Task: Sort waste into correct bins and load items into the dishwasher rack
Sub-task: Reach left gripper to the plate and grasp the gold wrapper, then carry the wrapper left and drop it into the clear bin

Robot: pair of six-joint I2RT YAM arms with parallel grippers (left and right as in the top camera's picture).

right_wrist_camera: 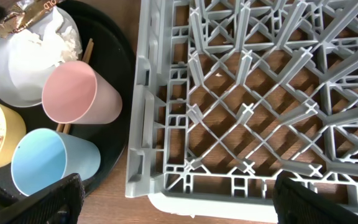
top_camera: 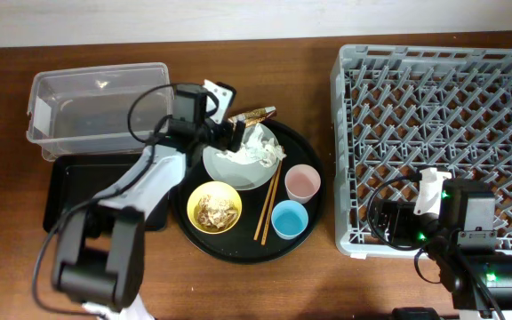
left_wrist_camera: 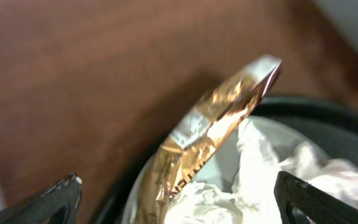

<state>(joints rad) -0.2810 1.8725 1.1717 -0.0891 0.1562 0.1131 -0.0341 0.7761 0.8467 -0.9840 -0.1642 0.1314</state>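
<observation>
The gold-brown foil wrapper (top_camera: 253, 115) (left_wrist_camera: 219, 118) leans on the far rim of the pale plate (top_camera: 229, 169), beside crumpled white tissue (top_camera: 260, 145) (left_wrist_camera: 272, 168). My left gripper (top_camera: 229, 135) (left_wrist_camera: 179, 199) is open, its fingers on either side of the wrapper and tissue, just above the plate. The yellow bowl (top_camera: 214, 208) holds beige food scraps. The pink cup (top_camera: 301, 182) (right_wrist_camera: 79, 93), blue cup (top_camera: 289, 219) (right_wrist_camera: 51, 163) and chopsticks (top_camera: 268, 203) lie on the round black tray. My right gripper (top_camera: 396, 222) (right_wrist_camera: 179, 199) is open over the near-left corner of the grey rack (top_camera: 443, 133) (right_wrist_camera: 260, 93).
The clear tub (top_camera: 96, 107) stands at the back left, with the shallow black rectangular tray (top_camera: 69, 191) in front of it. The round black tray (top_camera: 314, 213) sits between these and the rack. The left arm's cable loops above the tub.
</observation>
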